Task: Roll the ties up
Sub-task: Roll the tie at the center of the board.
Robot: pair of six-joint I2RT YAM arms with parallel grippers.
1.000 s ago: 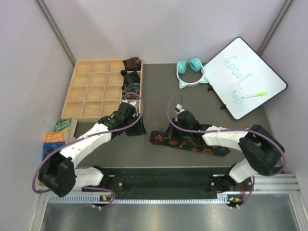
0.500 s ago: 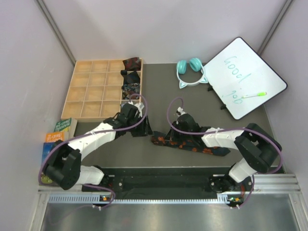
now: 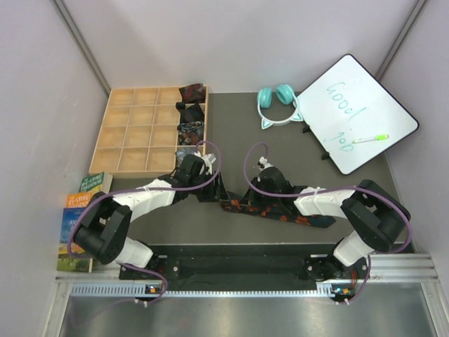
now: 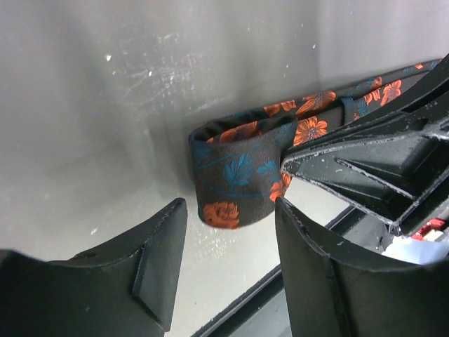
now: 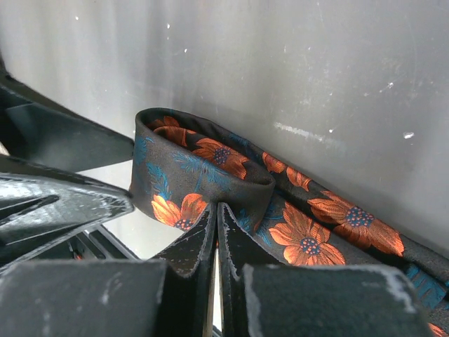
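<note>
Folded end of floral tie (image 4: 238, 175); left jaws open just before it, right jaws closed, tips against the fold.

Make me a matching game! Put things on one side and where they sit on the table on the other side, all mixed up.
Things:
1. black fabric necktie with orange flowers
2. teal cat-ear headphones
3. white rectangular whiteboard
4. wooden tray with square compartments

Places:
A. far left of the dark table
B. far right corner
C. near middle
D. far edge, middle

Pairs: 1-C, 2-D, 3-B, 4-A
</note>
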